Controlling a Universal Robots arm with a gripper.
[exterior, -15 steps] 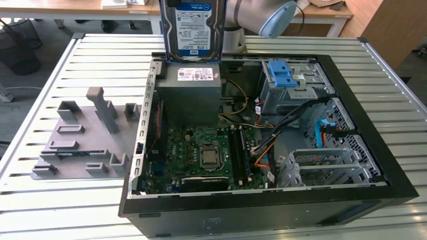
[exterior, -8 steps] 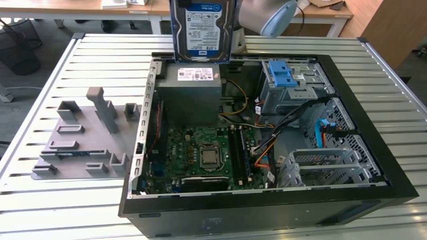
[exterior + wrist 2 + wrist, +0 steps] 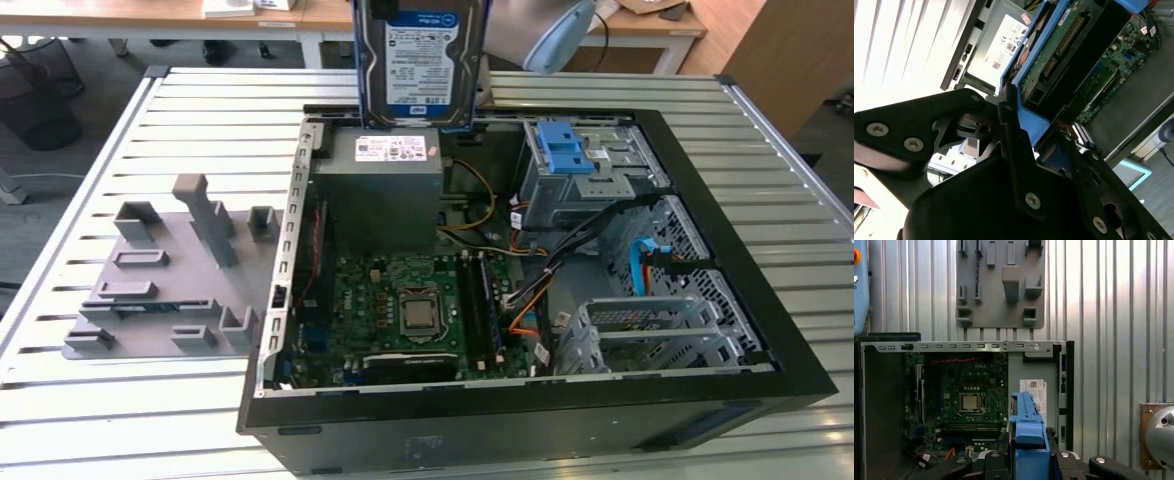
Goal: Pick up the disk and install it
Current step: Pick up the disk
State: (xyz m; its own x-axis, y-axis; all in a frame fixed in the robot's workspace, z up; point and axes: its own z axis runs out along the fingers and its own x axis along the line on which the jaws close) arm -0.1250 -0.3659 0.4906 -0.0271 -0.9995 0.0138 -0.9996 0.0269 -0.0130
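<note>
In the exterior view, the flat silver hard disk with blue carrier rails (image 3: 420, 60) stands upright, label outward, above the grey metal power-supply box (image 3: 380, 190) inside the open black computer case (image 3: 534, 400). The second wrist view shows the black gripper (image 3: 1036, 127) clamped on the disk's rails. A grey plastic fixture plate (image 3: 147, 300) lies beside the case on the slatted metal table (image 3: 214, 100).
</note>
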